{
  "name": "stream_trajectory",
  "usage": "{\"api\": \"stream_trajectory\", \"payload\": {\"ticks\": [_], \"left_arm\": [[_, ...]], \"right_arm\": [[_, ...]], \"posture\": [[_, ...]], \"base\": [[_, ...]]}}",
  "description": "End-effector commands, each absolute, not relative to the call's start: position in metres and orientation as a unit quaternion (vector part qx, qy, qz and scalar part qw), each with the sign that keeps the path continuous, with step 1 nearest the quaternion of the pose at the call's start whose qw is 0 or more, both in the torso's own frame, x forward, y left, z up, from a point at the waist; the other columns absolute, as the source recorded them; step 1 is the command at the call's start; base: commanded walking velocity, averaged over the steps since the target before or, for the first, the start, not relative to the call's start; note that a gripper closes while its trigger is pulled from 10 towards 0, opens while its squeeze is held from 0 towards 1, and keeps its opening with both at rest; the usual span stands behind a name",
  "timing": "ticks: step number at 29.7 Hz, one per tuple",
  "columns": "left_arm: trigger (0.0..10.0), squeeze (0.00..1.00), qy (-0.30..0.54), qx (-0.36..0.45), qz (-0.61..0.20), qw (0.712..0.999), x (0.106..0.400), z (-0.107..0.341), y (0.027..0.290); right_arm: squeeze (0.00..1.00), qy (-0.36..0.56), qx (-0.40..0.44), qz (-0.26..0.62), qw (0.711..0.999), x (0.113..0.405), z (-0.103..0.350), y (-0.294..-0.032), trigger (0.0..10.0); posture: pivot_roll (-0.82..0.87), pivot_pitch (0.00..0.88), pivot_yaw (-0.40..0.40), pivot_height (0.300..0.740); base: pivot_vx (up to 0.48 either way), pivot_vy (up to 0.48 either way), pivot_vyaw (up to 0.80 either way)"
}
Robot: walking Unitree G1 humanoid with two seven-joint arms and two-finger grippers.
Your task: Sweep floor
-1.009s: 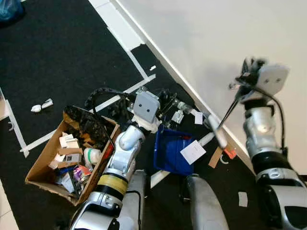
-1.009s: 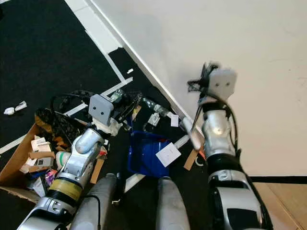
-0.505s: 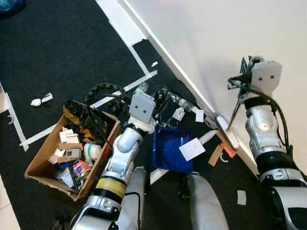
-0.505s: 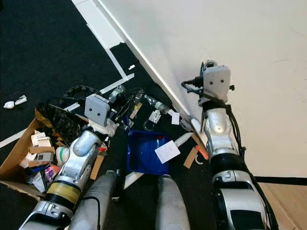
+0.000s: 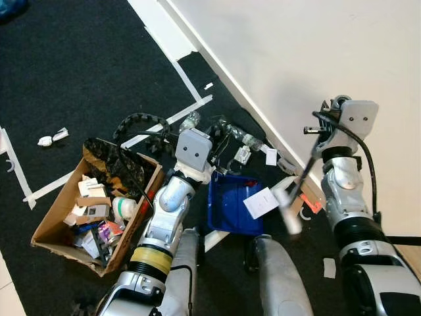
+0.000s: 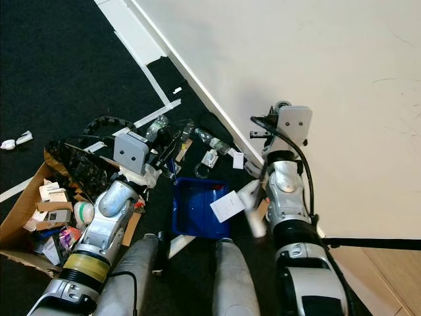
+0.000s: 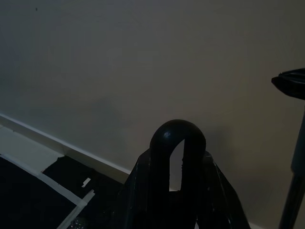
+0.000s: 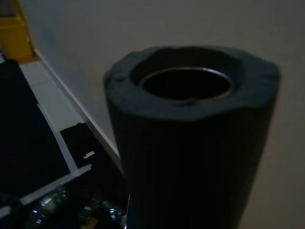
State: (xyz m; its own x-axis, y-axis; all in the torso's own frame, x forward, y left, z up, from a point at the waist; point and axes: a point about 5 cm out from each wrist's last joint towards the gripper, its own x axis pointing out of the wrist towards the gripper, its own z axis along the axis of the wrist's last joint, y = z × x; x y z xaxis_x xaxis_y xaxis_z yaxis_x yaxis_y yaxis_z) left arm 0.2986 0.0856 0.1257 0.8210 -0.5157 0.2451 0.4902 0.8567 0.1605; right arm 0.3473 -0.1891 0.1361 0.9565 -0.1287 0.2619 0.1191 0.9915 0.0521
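Broom point(image 5: 297, 191) gripped in my right gripper point(image 5: 320, 131), head at dustpan's point(image 5: 227, 204) three o'clock; left gripper's point(image 5: 217, 141) opening unclear to me.

One blue dustpan point(image 5: 231, 204) lies on the black floor point(image 5: 79, 72), just beside the left hand point(image 5: 220, 148). One cardboard box point(image 5: 59, 227) of mixed rubbish sits beside the left arm. One broom point(image 5: 296, 191) hangs below the right hand point(image 5: 314, 131). Two clear plastic bottles point(image 5: 240, 137) lie just beyond the left hand. One crumpled white scrap point(image 5: 52, 138) lies well apart from both hands. One white card point(image 5: 261, 202) rests on the dustpan's edge.
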Motion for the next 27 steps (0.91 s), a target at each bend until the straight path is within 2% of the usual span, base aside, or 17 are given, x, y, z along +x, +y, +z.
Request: {"api": "stream_trajectory", "payload": {"ticks": [1, 4, 11, 17, 21, 22, 27], "left_arm": [[10.0, 0.0, -0.123, 0.05, -0.269, 0.954, 0.294, 0.116, 0.084], [10.0, 0.0, -0.123, 0.05, -0.27, 0.954, 0.294, 0.116, 0.083], [10.0, 0.0, -0.123, 0.048, -0.271, 0.954, 0.295, 0.116, 0.081], [10.0, 0.0, -0.124, 0.047, -0.264, 0.955, 0.297, 0.117, 0.083], [10.0, 0.0, -0.132, 0.041, -0.231, 0.963, 0.302, 0.122, 0.095], [10.0, 0.0, -0.145, 0.027, -0.195, 0.97, 0.308, 0.13, 0.108], [10.0, 0.0, -0.174, 0.007, -0.159, 0.972, 0.315, 0.149, 0.122]], "right_arm": [[0.0, -0.144, 0.057, -0.077, 0.985, 0.346, 0.14, -0.193, 10.0], [0.0, -0.15, 0.09, -0.082, 0.981, 0.347, 0.143, -0.191, 10.0], [0.0, -0.161, 0.099, -0.081, 0.979, 0.347, 0.148, -0.19, 10.0], [0.0, -0.163, 0.056, -0.081, 0.982, 0.346, 0.149, -0.196, 10.0], [0.0, -0.172, 0.015, -0.097, 0.98, 0.346, 0.154, -0.207, 10.0], [0.0, -0.185, -0.019, -0.108, 0.977, 0.346, 0.16, -0.216, 10.0], [0.0, -0.184, -0.028, -0.117, 0.975, 0.347, 0.161, -0.224, 10.0]], "posture": [[0.1, 0.361, -0.063, 0.74], [0.1, 0.359, -0.063, 0.74], [0.1, 0.356, -0.063, 0.74], [0.09, 0.341, -0.067, 0.74], [0.09, 0.332, -0.068, 0.74], [0.1, 0.309, -0.071, 0.74], [0.11, 0.292, -0.071, 0.74]], "base": [[0.0, 0.0, 0.0], [0.0, 0.0, 0.0], [0.0, 0.0, 0.0], [0.0, 0.0, 0.0], [0.0, 0.0, 0.0], [0.0, 0.0, 0.0], [0.0, 0.0, 0.0]]}}
